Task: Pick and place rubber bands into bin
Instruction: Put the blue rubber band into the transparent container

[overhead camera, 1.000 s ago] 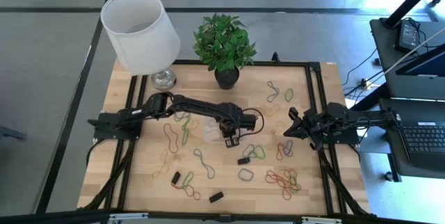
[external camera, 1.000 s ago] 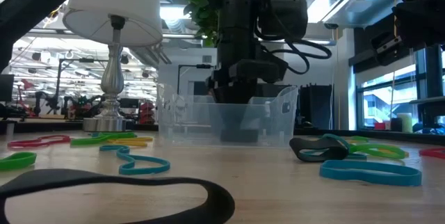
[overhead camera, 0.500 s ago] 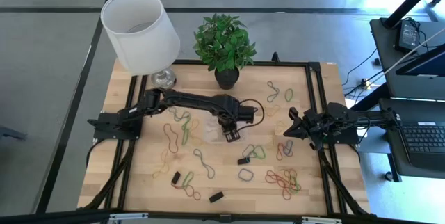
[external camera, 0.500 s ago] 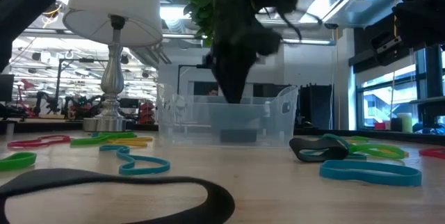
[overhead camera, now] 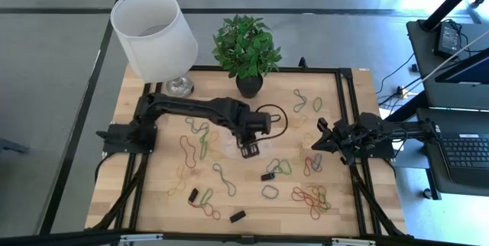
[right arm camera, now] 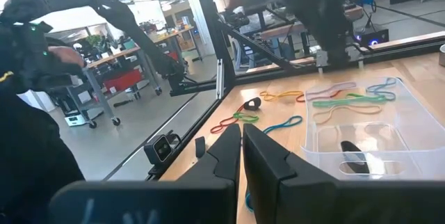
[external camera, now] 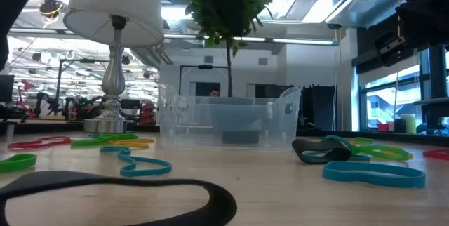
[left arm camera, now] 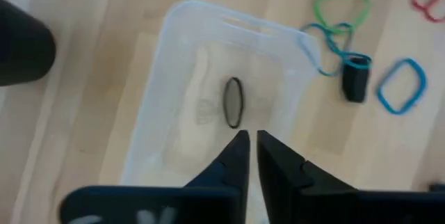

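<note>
My left gripper (left arm camera: 248,140) hangs over the bin (left arm camera: 167,78), fingers pressed together, empty; black band (left arm camera: 233,102) lies inside; right gripper (right arm camera: 242,135) shut, parked at table's edge

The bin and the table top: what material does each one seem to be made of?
The bin looks like clear, slightly glossy plastic: the table and a black rubber band lying inside show through its walls. The table top looks like pale wood with a matte finish, probably joined boards, judging by its visible grain lines.
</note>
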You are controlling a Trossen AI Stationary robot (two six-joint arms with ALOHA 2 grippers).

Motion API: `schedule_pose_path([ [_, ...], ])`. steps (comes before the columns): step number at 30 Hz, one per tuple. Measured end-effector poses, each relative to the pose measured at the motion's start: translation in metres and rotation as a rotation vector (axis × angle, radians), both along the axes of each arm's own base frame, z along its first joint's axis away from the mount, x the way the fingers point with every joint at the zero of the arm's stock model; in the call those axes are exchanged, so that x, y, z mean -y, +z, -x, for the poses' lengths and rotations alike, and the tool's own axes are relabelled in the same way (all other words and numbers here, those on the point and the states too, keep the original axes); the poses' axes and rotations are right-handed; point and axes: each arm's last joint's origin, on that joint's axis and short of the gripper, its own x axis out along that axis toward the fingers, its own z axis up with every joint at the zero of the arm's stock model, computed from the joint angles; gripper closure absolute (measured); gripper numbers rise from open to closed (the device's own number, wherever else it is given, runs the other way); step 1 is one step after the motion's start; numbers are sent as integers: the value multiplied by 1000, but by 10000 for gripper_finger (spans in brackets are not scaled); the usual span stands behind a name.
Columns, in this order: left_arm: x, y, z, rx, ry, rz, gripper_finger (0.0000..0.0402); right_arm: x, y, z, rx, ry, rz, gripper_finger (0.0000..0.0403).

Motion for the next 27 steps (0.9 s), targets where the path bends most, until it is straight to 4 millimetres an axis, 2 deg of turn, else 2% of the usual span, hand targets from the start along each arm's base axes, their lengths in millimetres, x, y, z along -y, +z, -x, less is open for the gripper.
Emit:
schedule_pose_path([
  [4,19,0,2,-2,-57,-4,398,0,0,0,0,0,0,379],
  [14,81,-2,13,-2,-208,-19,400,0,0,0,0,0,0,379],
  [17,93,-9,17,-12,-220,-50,401,0,0,0,0,0,0,379],
  [21,100,-23,27,-47,-212,-59,400,0,0,0,-1,0,-2,379],
  [27,96,-41,49,29,-179,6,400,1,0,0,1,-20,3,379],
])
